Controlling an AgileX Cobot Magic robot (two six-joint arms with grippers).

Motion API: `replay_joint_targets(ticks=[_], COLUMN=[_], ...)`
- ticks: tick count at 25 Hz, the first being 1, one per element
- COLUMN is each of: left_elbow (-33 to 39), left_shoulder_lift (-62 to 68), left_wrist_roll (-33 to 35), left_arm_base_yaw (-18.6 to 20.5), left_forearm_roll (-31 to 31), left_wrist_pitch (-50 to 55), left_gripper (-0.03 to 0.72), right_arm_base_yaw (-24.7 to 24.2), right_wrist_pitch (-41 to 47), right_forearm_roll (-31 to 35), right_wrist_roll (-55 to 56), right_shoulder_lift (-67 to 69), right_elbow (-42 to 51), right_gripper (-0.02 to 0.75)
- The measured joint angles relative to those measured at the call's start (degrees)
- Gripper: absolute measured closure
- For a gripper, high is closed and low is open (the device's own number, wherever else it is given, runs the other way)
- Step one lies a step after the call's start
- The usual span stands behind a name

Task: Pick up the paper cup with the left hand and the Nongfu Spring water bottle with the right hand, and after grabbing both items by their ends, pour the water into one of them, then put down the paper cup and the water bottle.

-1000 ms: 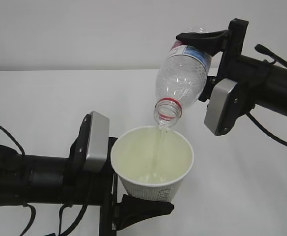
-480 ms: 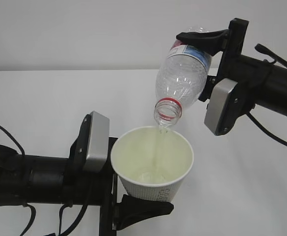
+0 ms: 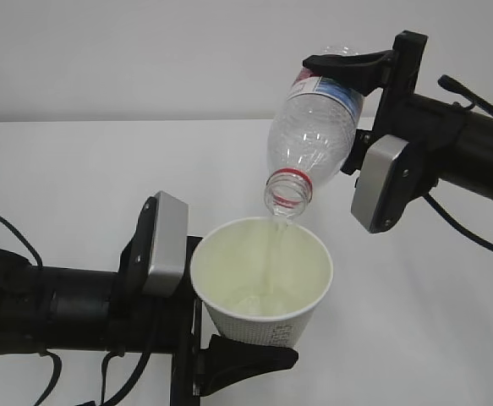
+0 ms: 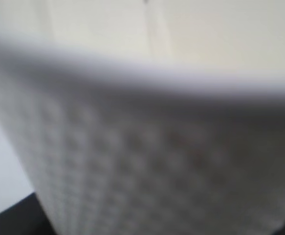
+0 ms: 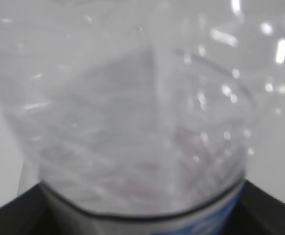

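Your right claw (image 3: 358,69) is clamped on the base end of the bottle (image 3: 312,135), holding it tipped neck-down above the table (image 3: 77,169). A thin stream of water (image 3: 271,245) runs from its open mouth into the cup (image 3: 263,279) just below. Your left claw (image 3: 229,359) grips the cup near its bottom, holding it upright and slightly tilted off the table.
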Motion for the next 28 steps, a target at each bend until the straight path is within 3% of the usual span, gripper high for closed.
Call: replay_joint_targets(ticks=[28], left_elbow=[0.0], left_shoulder_lift=[0.0], left_wrist_roll=[0.0], left_arm_base_yaw=[0.0], left_forearm_roll=[0.0], left_wrist_pitch=[0.0], left_gripper=[0.19], right_arm_base_yaw=[0.0], right_wrist_pitch=[-0.13], right_forearm_roll=[0.0], right_wrist_roll=[-0.26], right_shoulder_lift=[0.0], right_elbow=[0.0], right_gripper=[0.217])
